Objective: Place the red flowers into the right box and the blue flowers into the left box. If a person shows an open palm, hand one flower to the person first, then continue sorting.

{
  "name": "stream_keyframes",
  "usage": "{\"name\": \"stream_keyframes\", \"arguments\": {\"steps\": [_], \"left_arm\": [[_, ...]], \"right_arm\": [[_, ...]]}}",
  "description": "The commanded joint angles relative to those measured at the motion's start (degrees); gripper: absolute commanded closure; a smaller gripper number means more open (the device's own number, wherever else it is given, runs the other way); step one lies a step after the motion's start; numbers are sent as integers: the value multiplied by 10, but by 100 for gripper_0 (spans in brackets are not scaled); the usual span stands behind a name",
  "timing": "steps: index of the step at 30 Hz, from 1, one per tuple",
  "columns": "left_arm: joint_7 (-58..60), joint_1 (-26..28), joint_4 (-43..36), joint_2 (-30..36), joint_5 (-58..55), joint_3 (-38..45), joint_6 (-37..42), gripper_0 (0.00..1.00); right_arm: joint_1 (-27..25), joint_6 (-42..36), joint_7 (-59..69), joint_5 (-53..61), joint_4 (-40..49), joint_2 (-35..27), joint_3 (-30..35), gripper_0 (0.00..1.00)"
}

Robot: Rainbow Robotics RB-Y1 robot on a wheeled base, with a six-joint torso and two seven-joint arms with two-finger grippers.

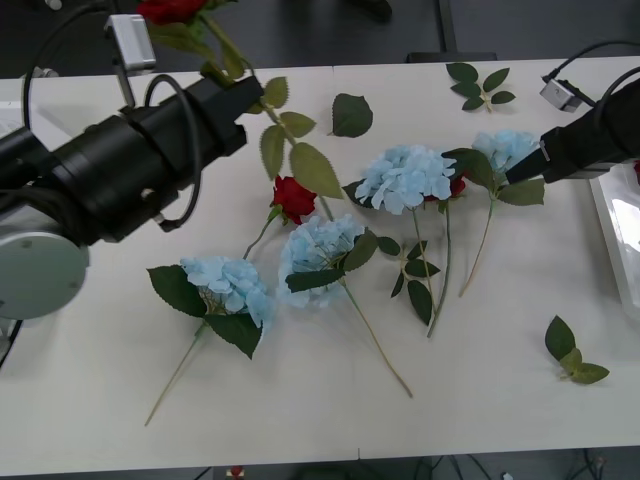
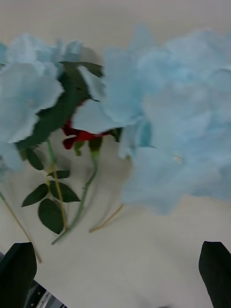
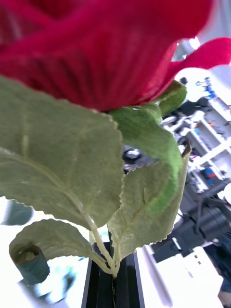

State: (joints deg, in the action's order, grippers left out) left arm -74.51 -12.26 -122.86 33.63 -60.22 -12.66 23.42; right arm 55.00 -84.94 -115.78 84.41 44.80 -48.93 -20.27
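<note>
White tabletop (image 1: 480, 400) carries the loose flowers. One red rose (image 1: 170, 10) is lifted above the far left of the table, its stem pinched between the closed fingers of the left gripper (image 1: 228, 78); in the left wrist view its head (image 3: 96, 43) and leaves loom just above the shut fingers (image 3: 103, 288). Another red rose (image 1: 293, 197) lies mid-table among four blue hydrangeas (image 1: 406, 177), with a third partly hidden under one. The right gripper (image 1: 535, 165) hovers with fingers (image 2: 19, 269) apart beside the rightmost hydrangea (image 1: 507, 148). The right box (image 1: 618, 235) sits at the right edge.
</note>
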Motion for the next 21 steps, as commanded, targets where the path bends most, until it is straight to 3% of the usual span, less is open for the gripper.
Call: {"name": "stream_keyframes", "arguments": {"steps": [1,13,21], "left_arm": [[-29,-54,4,-52,27,-44,-28,100],[-37,-122,121,-168,75,-118,-123,100],[-48,-146,160,-175,85,-136,-152,100]], "right_arm": [[4,-22,-76,90,52,-46,-45,2],[4,-137,-108,316,114,-32,-67,1],[4,-104,-117,377,113,17,-62,2]]}}
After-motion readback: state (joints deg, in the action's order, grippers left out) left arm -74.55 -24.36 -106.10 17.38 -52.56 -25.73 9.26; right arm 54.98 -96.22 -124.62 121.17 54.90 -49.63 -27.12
